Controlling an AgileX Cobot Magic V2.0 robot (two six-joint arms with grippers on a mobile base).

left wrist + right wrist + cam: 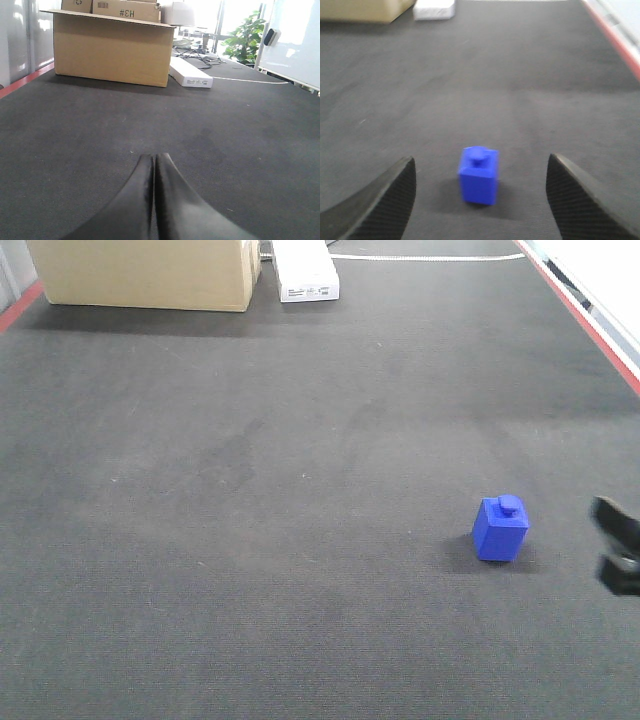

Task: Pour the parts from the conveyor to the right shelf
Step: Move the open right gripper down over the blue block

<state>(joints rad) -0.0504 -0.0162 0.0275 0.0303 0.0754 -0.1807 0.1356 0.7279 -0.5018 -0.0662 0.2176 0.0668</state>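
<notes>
Our right claw (480, 159) gapes wide and empty with the block (479, 176) upright on the belt (520, 75) just ahead, between its fingers (390, 195); we judge it light, rigid, slick, best pinched on its flat sides, while our left claw (154, 165) is closed, empty.

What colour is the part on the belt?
The part is bright blue, sharpest in the front-facing view.
</notes>
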